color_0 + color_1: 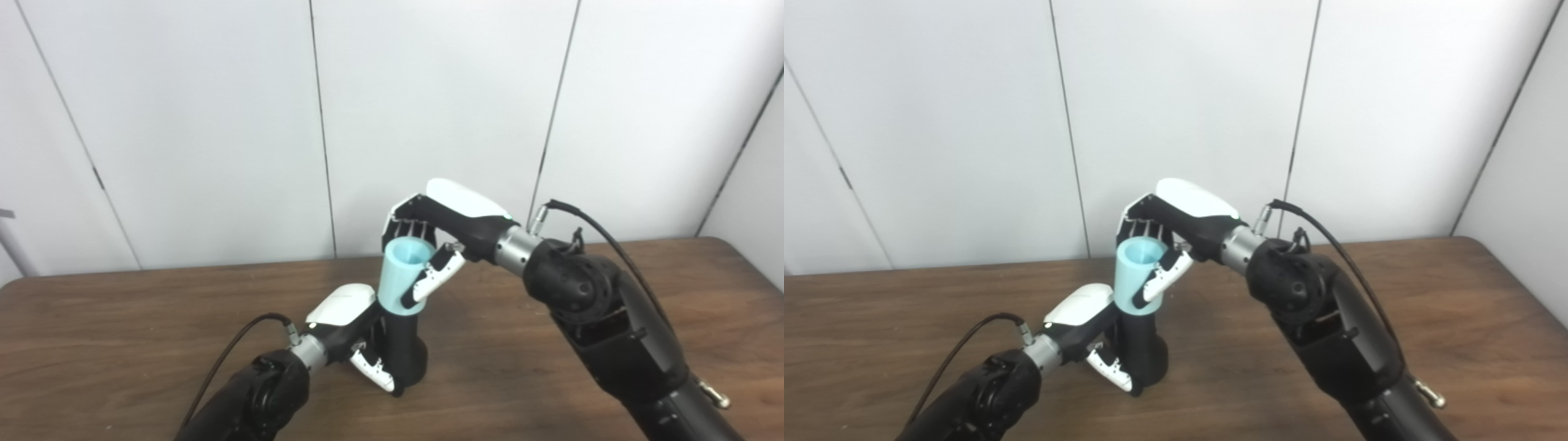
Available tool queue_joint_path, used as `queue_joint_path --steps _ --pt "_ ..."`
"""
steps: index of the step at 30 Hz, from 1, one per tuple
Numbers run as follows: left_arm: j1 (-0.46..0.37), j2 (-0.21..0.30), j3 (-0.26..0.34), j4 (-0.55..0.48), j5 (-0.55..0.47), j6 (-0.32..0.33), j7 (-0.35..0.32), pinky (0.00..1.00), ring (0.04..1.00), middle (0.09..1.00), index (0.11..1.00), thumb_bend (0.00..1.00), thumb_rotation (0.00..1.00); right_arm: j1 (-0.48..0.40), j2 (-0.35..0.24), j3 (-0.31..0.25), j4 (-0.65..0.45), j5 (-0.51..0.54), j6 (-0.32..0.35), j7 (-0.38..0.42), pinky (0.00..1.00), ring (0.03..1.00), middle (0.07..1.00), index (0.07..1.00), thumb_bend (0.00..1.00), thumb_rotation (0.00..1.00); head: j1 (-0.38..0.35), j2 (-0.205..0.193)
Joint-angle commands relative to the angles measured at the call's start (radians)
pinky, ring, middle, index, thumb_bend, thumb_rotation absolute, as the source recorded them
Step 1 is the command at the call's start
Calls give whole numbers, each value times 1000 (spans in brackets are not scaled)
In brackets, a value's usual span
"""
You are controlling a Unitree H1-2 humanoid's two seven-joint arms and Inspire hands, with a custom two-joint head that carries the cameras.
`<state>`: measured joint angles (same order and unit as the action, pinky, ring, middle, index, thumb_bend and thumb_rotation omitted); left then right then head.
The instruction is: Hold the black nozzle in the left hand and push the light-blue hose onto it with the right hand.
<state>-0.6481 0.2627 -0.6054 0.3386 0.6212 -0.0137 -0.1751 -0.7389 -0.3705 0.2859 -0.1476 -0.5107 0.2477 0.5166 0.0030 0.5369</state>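
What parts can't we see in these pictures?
- Both views: where the blue hose meets the black nozzle, so how far it's pushed on can't be told.
- Nozzle's far side, hidden by the left hand.
- Hose's back, behind the right hand.

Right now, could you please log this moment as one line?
left hand: shut on black nozzle | right hand: shut on light-blue hose | hose: atop nozzle
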Motion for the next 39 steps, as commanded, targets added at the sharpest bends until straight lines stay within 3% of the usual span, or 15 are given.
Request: queue_joint_path --steps 1,10,20,26,39 --pt "55 -8 -57 36 58 36 -88 497 466 439 492 527 0 -55 -15 -12 -7 3 -39 -19 354 432 478 493 521 0 2 -1" --pt "50 -3 -51 24 53 51 -100 501 478 449 492 527 0 -26 -2 10 5 -15 -42 -14 357 432 483 491 521 0 5 6" --pt "50 -6 -53 8 66 76 -109 472 469 448 492 527 0 -37 -68 37 -30 24 -50 76 357 425 470 501 521 0 13 32" --pt "43 -10 -49 0 69 80 -117 464 474 446 493 527 0 -35 -73 58 -53 28 -53 89 334 409 455 507 520 0 21 46" --pt "46 -4 -40 -4 62 83 -120 484 473 431 499 525 0 -6 -82 112 -24 53 -117 118 309 400 448 526 517 0 21 62"
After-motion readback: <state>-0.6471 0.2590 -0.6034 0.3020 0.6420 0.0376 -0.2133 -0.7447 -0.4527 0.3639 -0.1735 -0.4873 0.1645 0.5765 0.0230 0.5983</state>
